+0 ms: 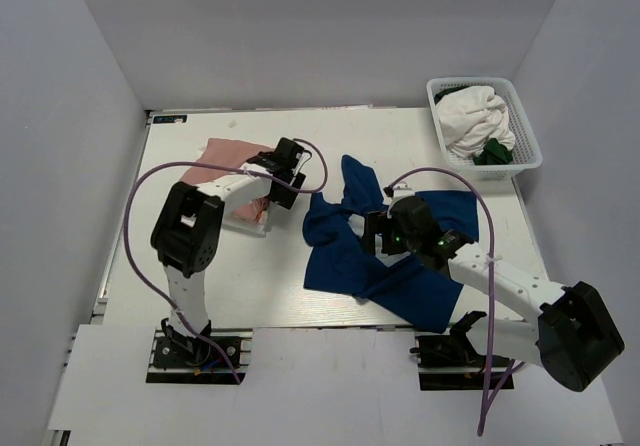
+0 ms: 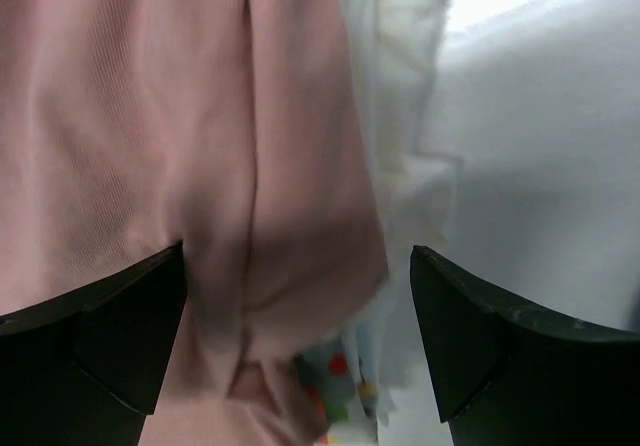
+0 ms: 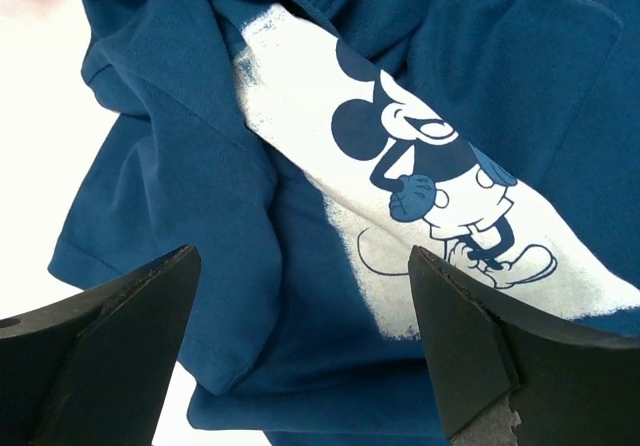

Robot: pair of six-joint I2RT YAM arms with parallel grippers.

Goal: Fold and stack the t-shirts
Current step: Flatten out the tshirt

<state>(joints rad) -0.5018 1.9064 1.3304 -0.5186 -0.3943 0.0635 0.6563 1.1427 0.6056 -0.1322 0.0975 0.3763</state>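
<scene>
**Dark blue t-shirt** (image 1: 335, 256), one. It lies crumpled and unfolded on the counter (image 1: 250, 276), at about 4 o'clock from its centre, with one sleeve thrown up toward 12. The white and dark-blue cartoon-mouse print faces up. To my eye it needs spreading flat before any fold. That would explain the right end effector (image 3: 302, 256), which hangs just over the print with its jaws wide apart and holds nothing.

**Salmon-pink t-shirt** (image 1: 230, 153), one. It lies folded at about 10 o'clock, partly under the left arm. The left end effector (image 2: 298, 261) is close down on its folds with the jaws spread wide. Cloth lies between the fingers, but I see no pinch on it.

**White cloth with small coloured spots** (image 2: 400, 166), one. It lies just beside and under the pink edge. I cannot tell whether it is a shirt.

**White lattice basket** (image 1: 528, 136), one. It sits off the far right corner at about 2 o'clock, well apart from both shirts. It holds a white bundle (image 1: 475, 116) and a dark green item (image 1: 492, 153), presumably laundry waiting its turn.

**Arms**, two, each with one end effector. I judge that the pink shirt is folded and a stack is begun.
</scene>
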